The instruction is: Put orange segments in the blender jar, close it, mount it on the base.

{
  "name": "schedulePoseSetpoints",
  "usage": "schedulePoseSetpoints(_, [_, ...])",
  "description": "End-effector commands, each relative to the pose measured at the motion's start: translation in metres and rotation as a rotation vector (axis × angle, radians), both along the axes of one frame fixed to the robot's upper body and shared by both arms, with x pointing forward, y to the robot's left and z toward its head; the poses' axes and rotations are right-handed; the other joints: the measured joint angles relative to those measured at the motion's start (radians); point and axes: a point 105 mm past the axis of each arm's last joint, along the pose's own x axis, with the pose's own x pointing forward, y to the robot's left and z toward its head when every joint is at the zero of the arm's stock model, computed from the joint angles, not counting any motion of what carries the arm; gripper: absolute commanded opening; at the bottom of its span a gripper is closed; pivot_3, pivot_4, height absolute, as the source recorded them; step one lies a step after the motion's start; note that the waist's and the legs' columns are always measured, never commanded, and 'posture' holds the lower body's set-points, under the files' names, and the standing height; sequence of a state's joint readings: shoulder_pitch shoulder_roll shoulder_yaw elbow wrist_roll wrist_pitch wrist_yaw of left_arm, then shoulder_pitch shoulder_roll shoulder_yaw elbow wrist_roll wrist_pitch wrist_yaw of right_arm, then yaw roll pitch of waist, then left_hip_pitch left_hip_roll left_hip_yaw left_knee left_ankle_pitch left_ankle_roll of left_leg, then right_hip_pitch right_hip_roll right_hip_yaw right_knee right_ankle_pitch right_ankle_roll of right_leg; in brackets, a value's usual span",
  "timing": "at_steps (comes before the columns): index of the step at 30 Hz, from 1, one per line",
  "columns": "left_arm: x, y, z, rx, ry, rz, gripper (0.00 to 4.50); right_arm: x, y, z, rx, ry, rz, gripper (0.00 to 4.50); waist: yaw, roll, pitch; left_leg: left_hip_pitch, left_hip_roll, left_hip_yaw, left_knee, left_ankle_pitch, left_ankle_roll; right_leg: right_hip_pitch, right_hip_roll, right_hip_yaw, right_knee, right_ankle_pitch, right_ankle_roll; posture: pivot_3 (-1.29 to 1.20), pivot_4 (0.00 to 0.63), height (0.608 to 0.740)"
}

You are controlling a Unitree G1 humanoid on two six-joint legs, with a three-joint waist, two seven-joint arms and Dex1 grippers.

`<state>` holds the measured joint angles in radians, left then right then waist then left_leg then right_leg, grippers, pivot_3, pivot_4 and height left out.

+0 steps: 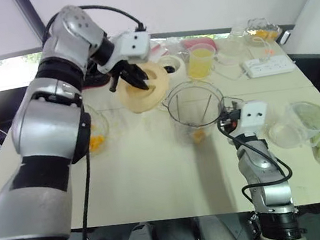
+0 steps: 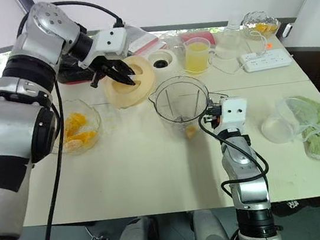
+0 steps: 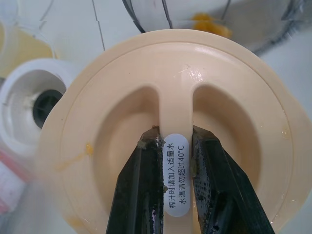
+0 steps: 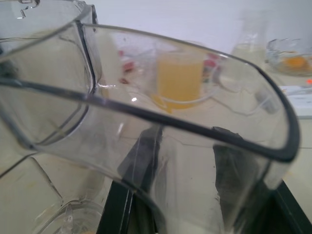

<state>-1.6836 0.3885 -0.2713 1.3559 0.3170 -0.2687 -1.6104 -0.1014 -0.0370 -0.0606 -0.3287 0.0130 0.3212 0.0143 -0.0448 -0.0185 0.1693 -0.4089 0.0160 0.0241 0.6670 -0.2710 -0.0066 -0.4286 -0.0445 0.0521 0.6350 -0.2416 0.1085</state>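
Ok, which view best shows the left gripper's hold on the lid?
The left wrist view: the left gripper pinches the lid by its centre ridge, a finger on each side. The eye views show the lid held tilted behind the blender jar, with the gripper hiding the ridge.

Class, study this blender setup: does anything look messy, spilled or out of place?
Yes. The cream lid has orange pulp smeared on its top near the rim, so it is not clean. The left gripper pinches its handle and holds it tilted, off the jar, which stands open with orange pieces inside.
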Motion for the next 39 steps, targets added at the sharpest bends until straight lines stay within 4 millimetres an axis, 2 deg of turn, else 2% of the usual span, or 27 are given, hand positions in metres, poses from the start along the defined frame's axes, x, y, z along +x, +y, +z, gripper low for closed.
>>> schedulePoseSetpoints(1, [-0.006, -0.013, 0.032, -0.063, -0.058, -0.034, 0.23, 0.000, 0.015, 0.016, 0.017, -0.065, 0.050, 1.29, 0.001, 0.000, 0.000, 0.000, 0.000, 0.000, 0.000, 0.000, 0.000, 0.000, 0.000, 0.000, 0.000, 0.000, 0.000, 0.00, 0.150, 0.740])
schedulePoseSetpoints(7, [-0.010, -0.027, 0.038, -0.044, -0.070, -0.065, 0.23, 0.002, 0.024, 0.015, 0.043, -0.057, 0.078, 1.29, 0.001, 0.000, 0.000, 0.000, 0.000, 0.000, 0.000, 0.000, 0.000, 0.000, -0.001, 0.000, 0.000, 0.000, 0.001, 0.00, 0.150, 0.740])
schedulePoseSetpoints(11, [-0.015, -0.045, 0.039, -0.051, -0.056, -0.101, 0.23, 0.005, 0.026, 0.013, 0.049, -0.048, 0.091, 1.29, 0.001, 0.000, 0.000, 0.000, 0.000, 0.000, 0.000, 0.000, 0.000, 0.000, -0.001, 0.000, 0.000, 0.000, 0.001, 0.00, 0.150, 0.740])
schedulePoseSetpoints(18, [-0.023, -0.074, 0.026, -0.050, 0.003, -0.159, 0.23, 0.008, 0.027, 0.014, 0.055, -0.054, 0.082, 1.29, -0.001, 0.000, 0.000, -0.001, 0.000, 0.000, 0.000, 0.000, 0.000, 0.000, 0.000, 0.000, 0.000, 0.000, 0.001, 0.00, 0.150, 0.740])
schedulePoseSetpoints(26, [-0.025, -0.085, 0.002, 0.032, 0.042, -0.182, 0.23, 0.002, 0.022, 0.010, 0.046, -0.052, 0.049, 1.29, 0.001, 0.000, 0.000, 0.000, 0.000, 0.000, 0.000, 0.000, 0.000, 0.000, 0.000, 0.000, 0.000, -0.001, 0.001, 0.00, 0.150, 0.740])
schedulePoseSetpoints(39, [-0.034, -0.103, -0.013, 0.071, 0.073, -0.237, 0.23, -0.003, 0.019, 0.007, 0.050, -0.059, 0.006, 1.29, 0.003, 0.000, 0.000, 0.000, 0.000, 0.000, 0.000, 0.000, 0.000, 0.000, 0.000, 0.000, 0.000, -0.001, 0.001, 0.00, 0.150, 0.740])
